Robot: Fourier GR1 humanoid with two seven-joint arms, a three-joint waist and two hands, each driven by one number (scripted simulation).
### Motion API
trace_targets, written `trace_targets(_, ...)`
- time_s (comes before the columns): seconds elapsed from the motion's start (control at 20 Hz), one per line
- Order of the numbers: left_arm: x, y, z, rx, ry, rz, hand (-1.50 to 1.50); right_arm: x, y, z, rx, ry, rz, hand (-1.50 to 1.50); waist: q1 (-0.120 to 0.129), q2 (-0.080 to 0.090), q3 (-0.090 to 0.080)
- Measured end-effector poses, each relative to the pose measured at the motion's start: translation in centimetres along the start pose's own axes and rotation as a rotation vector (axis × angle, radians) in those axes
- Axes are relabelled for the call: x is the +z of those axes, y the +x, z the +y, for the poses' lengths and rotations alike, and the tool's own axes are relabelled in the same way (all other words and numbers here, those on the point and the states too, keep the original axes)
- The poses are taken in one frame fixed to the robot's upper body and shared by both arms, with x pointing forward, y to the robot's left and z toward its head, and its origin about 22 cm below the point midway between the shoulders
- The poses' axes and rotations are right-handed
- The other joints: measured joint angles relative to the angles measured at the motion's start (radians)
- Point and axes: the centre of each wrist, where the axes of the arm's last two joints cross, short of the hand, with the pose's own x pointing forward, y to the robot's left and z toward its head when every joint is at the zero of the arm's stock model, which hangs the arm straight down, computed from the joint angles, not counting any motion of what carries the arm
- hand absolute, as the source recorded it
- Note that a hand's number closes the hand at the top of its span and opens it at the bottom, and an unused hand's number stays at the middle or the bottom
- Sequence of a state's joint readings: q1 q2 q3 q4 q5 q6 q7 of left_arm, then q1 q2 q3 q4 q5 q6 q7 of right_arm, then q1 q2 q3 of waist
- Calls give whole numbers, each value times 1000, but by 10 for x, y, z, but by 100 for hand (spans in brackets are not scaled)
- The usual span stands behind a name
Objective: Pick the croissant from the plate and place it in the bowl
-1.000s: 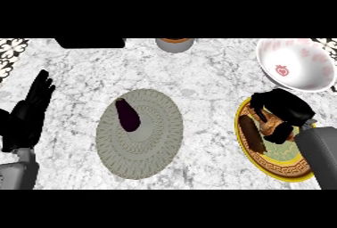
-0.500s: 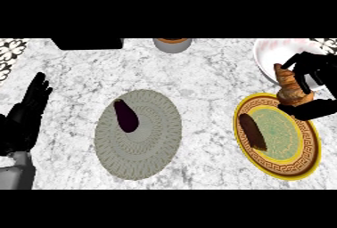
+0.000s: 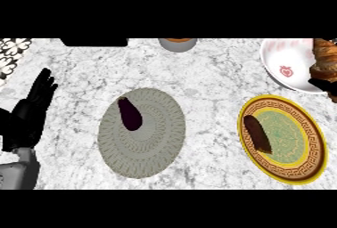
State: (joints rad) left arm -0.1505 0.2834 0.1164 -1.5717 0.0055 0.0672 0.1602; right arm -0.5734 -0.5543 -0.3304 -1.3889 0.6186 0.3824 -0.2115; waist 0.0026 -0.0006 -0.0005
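The croissant point(image 3: 324, 53) sat over the right side of the bowl point(image 3: 281, 55), with only a black sliver of the right hand point(image 3: 327, 85) showing just below it at the edge, so its grasp could not be told. The left hand point(image 3: 31, 111) rested at the left edge, fingers straight and released. A dark brown piece point(image 3: 258, 133) lay on the yellow plate point(image 3: 304, 116), an aubergine point(image 3: 129, 114) on the grey plate point(image 3: 141, 151).

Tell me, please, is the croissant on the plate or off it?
Off: the croissant lies over the white bowl, apart from the yellow plate. Whether the right hand holds it, cannot tell.
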Motion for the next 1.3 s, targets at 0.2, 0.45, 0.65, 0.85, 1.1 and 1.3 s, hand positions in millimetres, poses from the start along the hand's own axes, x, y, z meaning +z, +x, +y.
trace_targets(0.2, 0, -6, -4, -2, -7, -2, 0, -17, -26, 2, -42, 8, 29, 150, 10, 4, 1)
trace_targets(0.45, -3, -1, -4, -1, -10, -14, 0, -33, -54, 20, -76, 7, 48, 150, 23, 9, 1)
trace_targets(0.65, -8, 1, -11, 3, -24, -24, 0, -41, -72, 26, -80, -8, 65, 150, 38, 17, 2)
trace_targets(0.85, -12, 6, -11, 7, -37, -36, 0, -43, -85, 37, -79, -18, 78, 150, 52, 22, 3)
trace_targets(1.1, -11, 9, -16, 9, -58, -43, 0, -32, -100, 41, 40, 106, 223, -150, 74, 32, 3)
trace_targets(1.3, -12, 10, -23, 12, -72, -55, 0, -27, -108, 47, 21, 188, 286, -150, 86, 38, 5)
